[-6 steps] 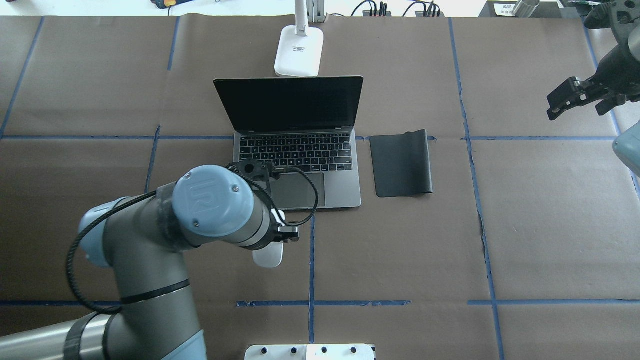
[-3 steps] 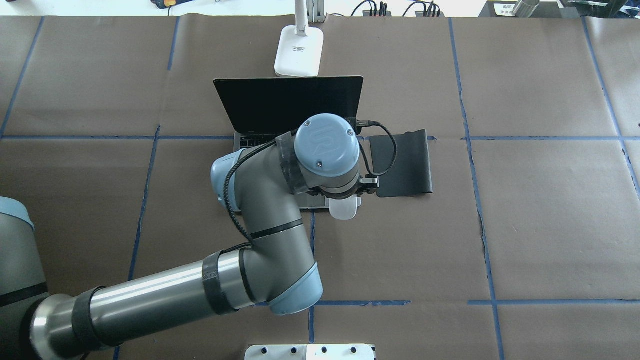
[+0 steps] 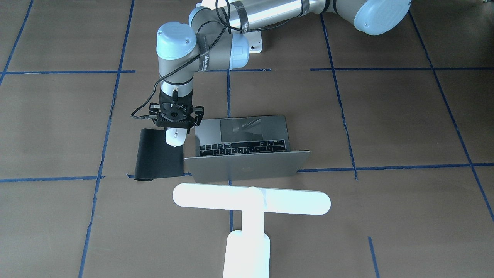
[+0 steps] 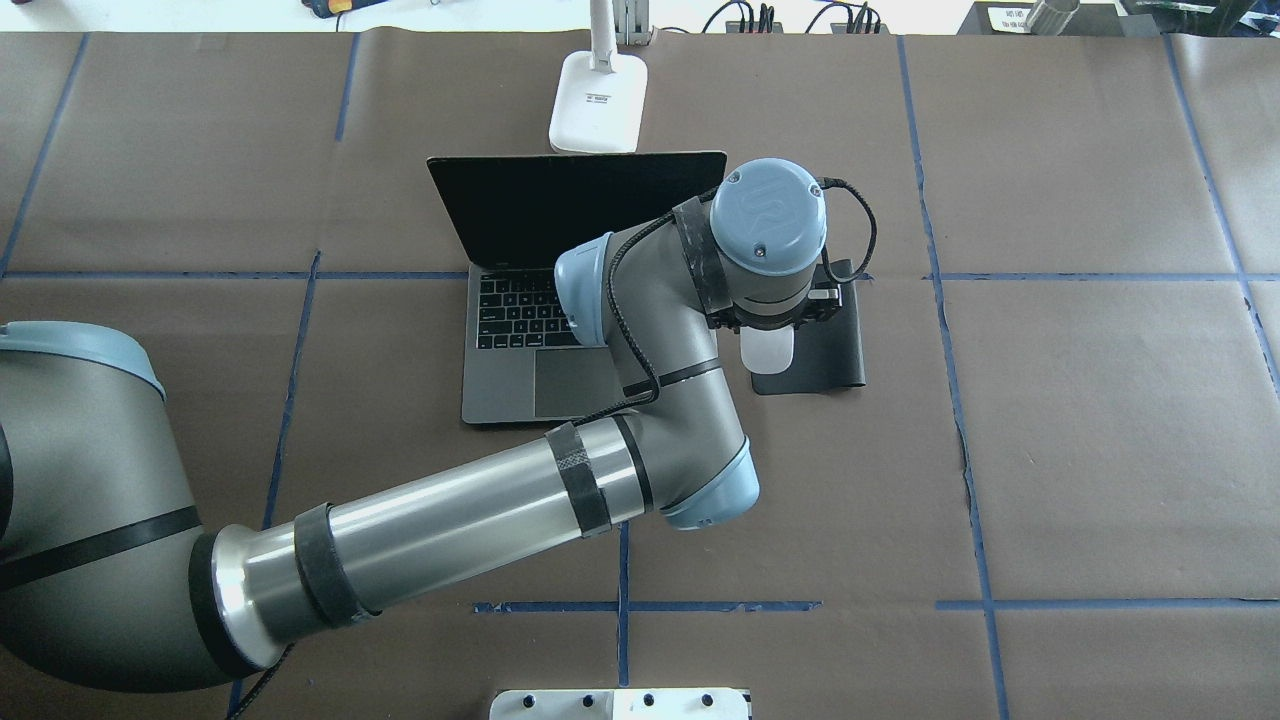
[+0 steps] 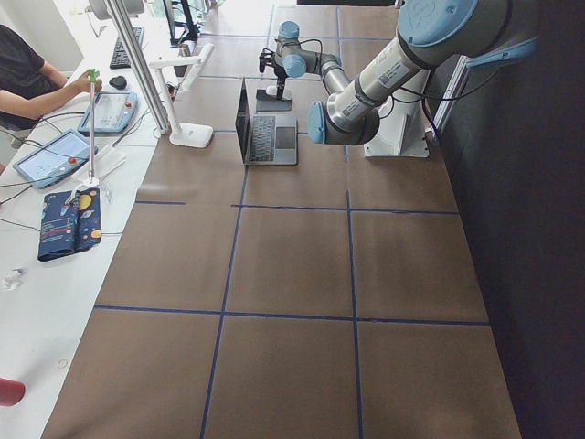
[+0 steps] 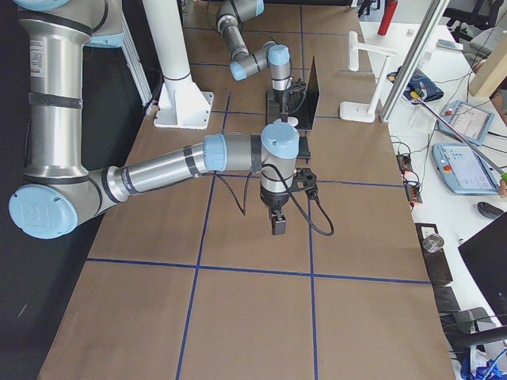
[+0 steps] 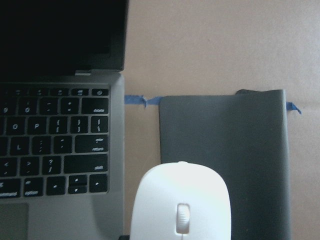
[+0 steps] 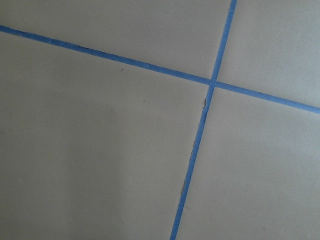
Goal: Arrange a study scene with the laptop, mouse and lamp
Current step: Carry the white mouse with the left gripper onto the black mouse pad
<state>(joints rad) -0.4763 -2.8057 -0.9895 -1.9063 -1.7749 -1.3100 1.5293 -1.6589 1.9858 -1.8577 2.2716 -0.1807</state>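
Brown paper-covered bench [image 4: 1050, 450]; left gripper [image 3: 175, 128] clamped on the mouse [image 3: 174, 139], poised over the black mat [image 3: 158, 164] at its edge beside the laptop [image 3: 247, 133]. Released here, the mouse could straddle that edge and rock.

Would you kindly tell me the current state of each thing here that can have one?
laptop: open, screen dark.
mouse: held by the left gripper, over the edge of the mat nearest the laptop; contact with the mat unclear.
lamp: upright behind the laptop; lit or not, cannot tell.
mat: flat, the side away from the laptop curled.
left gripper: shut on the mouse.
right gripper: open or shut, cannot tell.
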